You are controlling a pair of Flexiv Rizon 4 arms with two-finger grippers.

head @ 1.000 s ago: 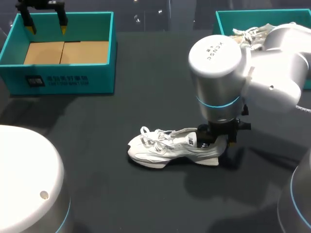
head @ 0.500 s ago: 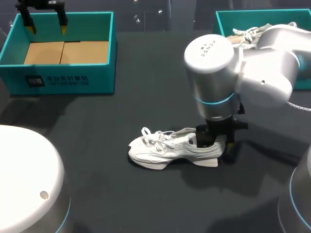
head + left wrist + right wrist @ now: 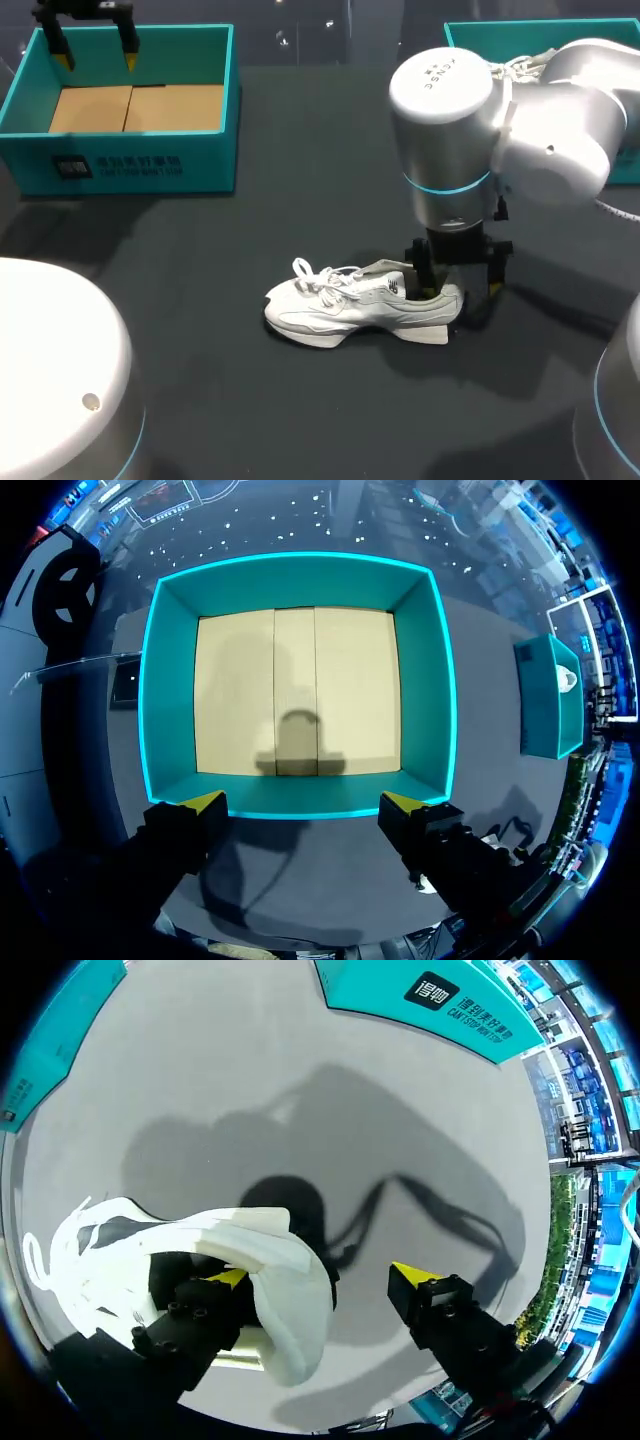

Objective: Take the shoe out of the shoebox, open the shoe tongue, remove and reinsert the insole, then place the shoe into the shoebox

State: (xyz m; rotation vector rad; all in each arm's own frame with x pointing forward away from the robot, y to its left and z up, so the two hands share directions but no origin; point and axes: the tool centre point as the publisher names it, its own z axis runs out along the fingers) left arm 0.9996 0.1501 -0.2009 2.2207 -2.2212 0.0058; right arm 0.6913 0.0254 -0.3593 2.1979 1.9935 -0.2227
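Shoe (image 3: 350, 305) heel sits within right hand (image 3: 456, 283) (spread wide), one finger seemingly inside the collar.

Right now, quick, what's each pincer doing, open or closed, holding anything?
Left pincer: open, empty, over the shoebox.
Right pincer: open, one finger inside the shoe at the heel, the other outside and clear of it.

— How is the table (image 3: 300, 180) lit?
— From above. Soft shadows are cast beside the right arm (image 3: 450, 130) and under the shoe (image 3: 340, 310).
— Is glare seen?
— Small bright specks are reflected at the table's far edge, and a sheen is seen on the arm's cap.
— And at the wrists?
— The shadow of the left gripper (image 3: 302, 802) is thrown on the floor of the box (image 3: 300, 585). A broad shadow is spread ahead of the right gripper (image 3: 320, 1277).
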